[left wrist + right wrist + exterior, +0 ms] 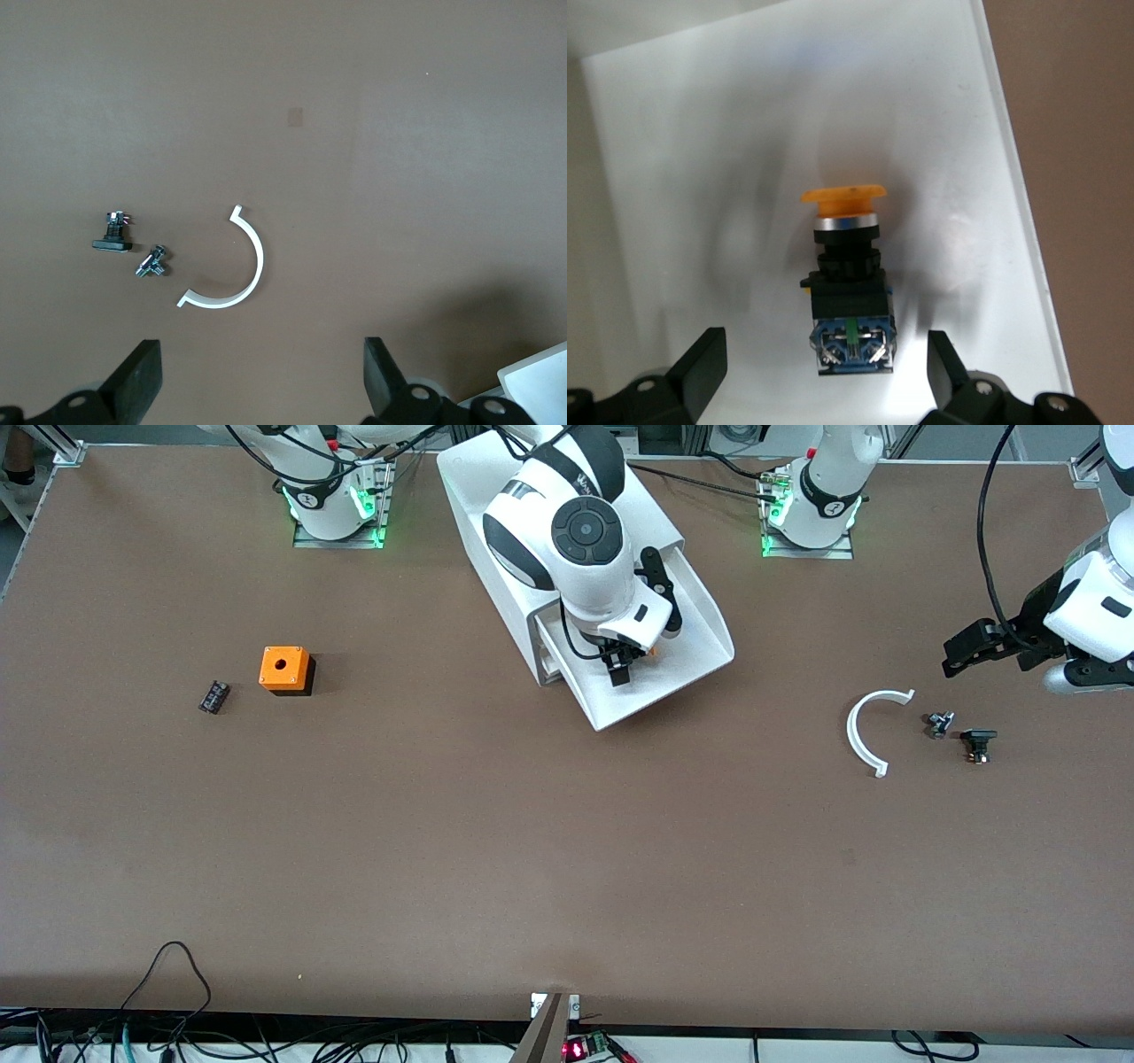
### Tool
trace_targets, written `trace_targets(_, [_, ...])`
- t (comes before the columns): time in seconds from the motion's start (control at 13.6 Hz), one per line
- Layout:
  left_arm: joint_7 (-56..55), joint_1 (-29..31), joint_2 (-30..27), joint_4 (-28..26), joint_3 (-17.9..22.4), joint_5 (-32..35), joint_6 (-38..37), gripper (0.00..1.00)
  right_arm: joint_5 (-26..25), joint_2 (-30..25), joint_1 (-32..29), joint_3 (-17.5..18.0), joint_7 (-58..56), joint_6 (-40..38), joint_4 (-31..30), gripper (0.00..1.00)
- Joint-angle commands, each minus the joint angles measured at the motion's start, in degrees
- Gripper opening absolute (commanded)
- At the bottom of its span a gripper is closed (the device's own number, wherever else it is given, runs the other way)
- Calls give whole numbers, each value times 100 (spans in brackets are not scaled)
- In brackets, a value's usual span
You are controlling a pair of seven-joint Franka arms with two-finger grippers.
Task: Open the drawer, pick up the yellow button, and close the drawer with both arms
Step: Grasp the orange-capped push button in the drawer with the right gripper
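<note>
The top drawer (700, 615) of the white cabinet (469, 496) is pulled out toward the front camera. The button (846, 288), with an orange cap and a black-blue body, lies on its side on the drawer floor (700, 177). In the front view only a bit of its orange cap (653, 652) shows beside the hand. My right gripper (620, 666) hangs open just above the button inside the drawer. Its own view (824, 376) shows the fingers on either side of the button's blue end, not touching it. My left gripper (955, 654) is open and empty over the table at the left arm's end (261, 376).
An orange cube with a hole (284, 669) and a small black ribbed block (213, 696) sit toward the right arm's end. A white arc-shaped piece (864, 731), a small metal part (939, 724) and a black part (978, 744) lie below the left gripper.
</note>
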Motion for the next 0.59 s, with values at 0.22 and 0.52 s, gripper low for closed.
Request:
trace_targets(0.22, [-3,-17,34,200,-3,158,-135,100,-66,202,89,-73,41,153,209,75])
trace_targets(0.52, [-20,-17,34,200,-3,158,-135,100,-75,237,203,-90,59,277,209,60])
